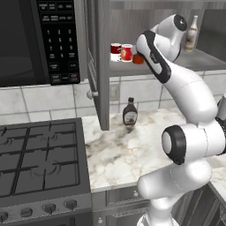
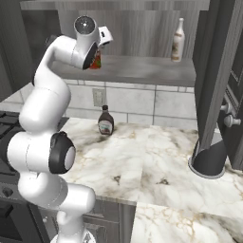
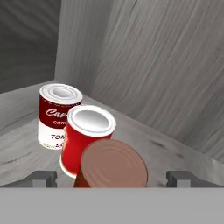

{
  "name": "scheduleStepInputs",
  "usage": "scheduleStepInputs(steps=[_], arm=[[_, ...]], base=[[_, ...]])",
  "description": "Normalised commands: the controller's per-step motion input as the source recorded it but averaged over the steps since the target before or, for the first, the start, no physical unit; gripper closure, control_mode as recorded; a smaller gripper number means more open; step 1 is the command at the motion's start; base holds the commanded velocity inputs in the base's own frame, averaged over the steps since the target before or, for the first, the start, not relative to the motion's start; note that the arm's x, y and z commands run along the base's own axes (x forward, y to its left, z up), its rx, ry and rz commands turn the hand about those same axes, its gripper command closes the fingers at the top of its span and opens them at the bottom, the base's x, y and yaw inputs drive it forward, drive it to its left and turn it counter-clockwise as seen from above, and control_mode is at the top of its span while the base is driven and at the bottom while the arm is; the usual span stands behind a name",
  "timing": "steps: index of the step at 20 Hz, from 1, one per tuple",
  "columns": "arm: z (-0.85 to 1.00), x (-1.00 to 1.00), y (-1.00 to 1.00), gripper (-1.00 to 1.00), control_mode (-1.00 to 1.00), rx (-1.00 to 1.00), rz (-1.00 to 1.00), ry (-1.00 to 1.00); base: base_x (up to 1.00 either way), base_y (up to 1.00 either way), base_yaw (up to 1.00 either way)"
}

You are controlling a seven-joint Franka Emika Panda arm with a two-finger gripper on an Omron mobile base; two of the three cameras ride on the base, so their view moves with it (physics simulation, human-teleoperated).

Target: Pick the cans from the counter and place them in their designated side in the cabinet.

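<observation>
Nearest in the hand view, low centre: your end effector (image 3: 112,178) has its two finger tips set wide apart on either side of the darker red can (image 3: 111,164). Fingers are spread; you cannot tell whether the pads touch the can or have let it go.

Just behind it, centre frame, the bright red can (image 3: 85,140) stands upright on the cabinet shelf (image 3: 175,153), appearing to touch or nearly touch the darker can. Behind that, left of centre, a half-white, half-dark-red can (image 3: 54,116) sits upright beside it.

Left base view, upper middle: both of these cans are on the shelf of the cabinet (image 1: 103,66), with the darker can partly hidden by the arm.

Farther back on the table (image 1: 132,150), mid frame, stands only a brown sauce bottle (image 1: 129,112). A pale bottle (image 2: 178,40) stands at the upper right of the shelf in the right base view.

Judgement: both task cans are at the shelf's left side; task looks nearly complete. What remains, probably: confirm release and retract.
</observation>
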Motion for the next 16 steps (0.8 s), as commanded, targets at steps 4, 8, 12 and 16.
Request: scheduleStepInputs(steps=[4, 8, 12, 16], arm=[[0.0, -0.48, -0.05, -1.0, -1.0, 0.0, 0.04, -0.04], [0.0, -0.71, 0.0, -1.0, -1.0, 0.0, 0.03, -0.04], [-0.01, -0.75, 0.0, -1.0, -1.0, 0.0, 0.02, -0.03], [-0.05, -0.74, 0.0, -1.0, -1.0, 0.0, 0.02, -0.02]], base=[[0.0, 0.0, 0.0], [0.0, 0.0, 0.0], [0.0, 0.0, 0.0], [0.0, 0.0, 0.0]])
